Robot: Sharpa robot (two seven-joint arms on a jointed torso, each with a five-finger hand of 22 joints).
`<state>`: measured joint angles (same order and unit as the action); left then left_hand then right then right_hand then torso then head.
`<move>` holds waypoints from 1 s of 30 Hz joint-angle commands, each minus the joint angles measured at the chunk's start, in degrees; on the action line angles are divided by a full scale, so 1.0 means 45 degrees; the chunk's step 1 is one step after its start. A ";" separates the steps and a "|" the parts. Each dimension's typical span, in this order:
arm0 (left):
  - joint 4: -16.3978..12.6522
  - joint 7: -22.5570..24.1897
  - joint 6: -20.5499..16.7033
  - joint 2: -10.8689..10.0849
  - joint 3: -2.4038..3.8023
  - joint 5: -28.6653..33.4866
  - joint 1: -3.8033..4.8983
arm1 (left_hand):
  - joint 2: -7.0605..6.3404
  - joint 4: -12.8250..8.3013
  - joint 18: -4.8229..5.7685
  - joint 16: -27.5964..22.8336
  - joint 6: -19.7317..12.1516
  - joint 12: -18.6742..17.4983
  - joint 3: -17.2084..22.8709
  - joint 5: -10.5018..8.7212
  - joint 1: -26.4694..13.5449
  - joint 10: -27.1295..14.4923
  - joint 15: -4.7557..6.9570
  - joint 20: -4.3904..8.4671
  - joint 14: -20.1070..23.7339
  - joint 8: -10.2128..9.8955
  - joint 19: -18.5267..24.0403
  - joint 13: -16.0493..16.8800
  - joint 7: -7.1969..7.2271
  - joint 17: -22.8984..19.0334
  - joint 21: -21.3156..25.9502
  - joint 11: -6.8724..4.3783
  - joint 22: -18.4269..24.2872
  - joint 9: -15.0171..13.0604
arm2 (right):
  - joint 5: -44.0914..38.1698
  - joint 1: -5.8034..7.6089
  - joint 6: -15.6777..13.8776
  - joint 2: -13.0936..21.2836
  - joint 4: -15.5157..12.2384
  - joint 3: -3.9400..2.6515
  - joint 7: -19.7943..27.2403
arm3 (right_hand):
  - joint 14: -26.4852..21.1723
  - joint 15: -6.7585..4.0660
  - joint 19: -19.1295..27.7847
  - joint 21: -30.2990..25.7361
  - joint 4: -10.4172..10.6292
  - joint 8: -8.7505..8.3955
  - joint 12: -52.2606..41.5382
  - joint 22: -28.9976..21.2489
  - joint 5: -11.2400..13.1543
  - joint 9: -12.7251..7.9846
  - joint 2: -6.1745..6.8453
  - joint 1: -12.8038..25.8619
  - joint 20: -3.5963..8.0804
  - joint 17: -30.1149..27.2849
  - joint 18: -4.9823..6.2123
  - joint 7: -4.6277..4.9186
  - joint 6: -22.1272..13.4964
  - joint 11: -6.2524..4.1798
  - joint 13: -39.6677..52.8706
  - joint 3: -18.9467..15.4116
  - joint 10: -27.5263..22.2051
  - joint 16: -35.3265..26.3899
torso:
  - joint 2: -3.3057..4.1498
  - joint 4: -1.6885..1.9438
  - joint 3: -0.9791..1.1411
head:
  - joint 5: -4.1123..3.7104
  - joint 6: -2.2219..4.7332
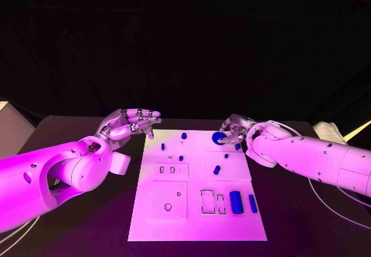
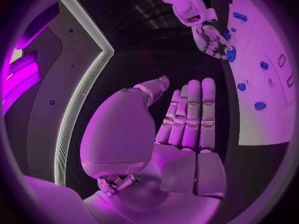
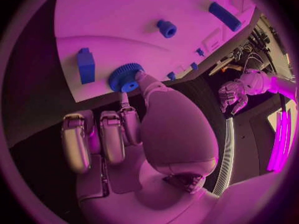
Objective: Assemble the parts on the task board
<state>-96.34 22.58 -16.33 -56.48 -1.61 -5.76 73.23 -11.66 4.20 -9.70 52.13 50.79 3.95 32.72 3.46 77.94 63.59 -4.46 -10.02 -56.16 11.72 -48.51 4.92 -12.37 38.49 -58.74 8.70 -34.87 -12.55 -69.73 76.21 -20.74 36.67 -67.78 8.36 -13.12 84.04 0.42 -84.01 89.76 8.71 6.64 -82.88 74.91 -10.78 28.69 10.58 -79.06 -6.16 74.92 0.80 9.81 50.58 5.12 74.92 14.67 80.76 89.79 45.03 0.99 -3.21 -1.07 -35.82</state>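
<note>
Pinching a toothed blue gear (image 3: 125, 77), right hand (image 3: 127, 134).

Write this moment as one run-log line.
left hand: open, beside task board | right hand: pinching blue gear at board's far edge

right robot hand (image 1: 234, 128) pinching blue gear (image 1: 220, 138), left robot hand (image 1: 131, 123) empty

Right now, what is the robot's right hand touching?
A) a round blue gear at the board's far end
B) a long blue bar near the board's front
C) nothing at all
A: the right hand has its fingers on the round blue gear at the far end of the task board.
</note>
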 commanded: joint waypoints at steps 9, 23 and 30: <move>0.0025 -0.0071 0.0377 0.0010 0.0007 -0.0048 0.0005 | 0.0070 0.0160 -0.0186 -0.0062 -0.0095 0.0091 -0.0011 0.0022 -0.0181 -0.0075 -0.0040 -0.0047 0.0081 -0.0050 0.0110 0.0024 -0.0011 -0.0039 -0.0084 -0.0018 -0.0020 -0.0031 | -0.0194 -0.0090 0.0633 0.0085 0.0027 0.0020 0.0176 | 0.1325 0.0096 -0.1332 0.0054 -0.0048 0.0119 -0.0035 0.3353 -0.0437 0.0009 0.0099 -0.0290 -0.0129 0.3351 -0.0178 0.0009 0.0192 -0.0003 0.1400 0.0406 0.0022 0.0047 | -0.0008 -0.0030 0.0012 | 0.0021 -0.0033; 0.0029 -0.0088 0.0406 0.0018 0.0007 -0.0047 0.0005 | 0.0071 0.0161 -0.0186 -0.0062 -0.0095 0.0091 -0.0010 0.0022 -0.0182 -0.0075 -0.0040 -0.0047 0.0081 -0.0050 0.0111 0.0024 -0.0011 -0.0040 -0.0084 -0.0018 -0.0020 -0.0031 | -0.1176 -0.0137 -0.0900 0.0156 -0.0483 0.0026 0.0612 | 0.1325 -0.0316 -0.1332 0.0054 -0.0326 0.1049 -0.0259 0.3353 -0.0805 0.0259 0.0222 -0.0338 0.0223 0.3351 -0.0178 -0.0543 0.1454 -0.0494 0.1749 0.2182 0.0430 0.0047 | -0.0010 -0.0013 0.0008 | 0.0004 -0.0023; 0.0030 -0.0093 0.0412 0.0020 0.0007 -0.0047 0.0004 | 0.0094 0.0179 -0.0186 -0.0063 -0.0098 0.0094 -0.0006 0.0024 -0.0197 -0.0083 -0.0040 -0.0049 0.0084 -0.0049 0.0121 0.0027 -0.0009 -0.0048 -0.0090 -0.0019 -0.0022 -0.0036 | -0.1804 -0.0116 -0.2036 0.0210 -0.1112 0.0013 0.0542 | 0.1325 -0.0389 -0.1332 0.0054 -0.0336 0.1210 -0.0319 0.3353 -0.0853 0.0311 0.0352 -0.0059 0.0300 0.3351 -0.0178 -0.0619 0.1537 -0.0566 0.1836 0.2449 0.0542 0.0047 | -0.0015 -0.0020 -0.0005 | 0.0000 0.0014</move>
<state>-96.13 21.95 -15.58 -56.50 -1.61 -5.78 73.23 -11.19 4.67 -9.70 52.13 50.79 4.16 32.56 3.46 77.46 63.59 -4.62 -10.23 -55.99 11.72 -48.32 4.96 -12.37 38.32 -58.97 8.70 -34.91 -12.65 -74.45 75.61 -25.99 37.59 -72.31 8.47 -11.26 84.03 -0.85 -84.01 89.75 7.21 9.57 -84.02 74.94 -14.53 28.83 12.70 -80.04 -5.12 74.91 0.81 8.47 55.62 2.76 74.91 25.50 83.12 89.79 44.97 0.91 -3.18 -1.05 -35.79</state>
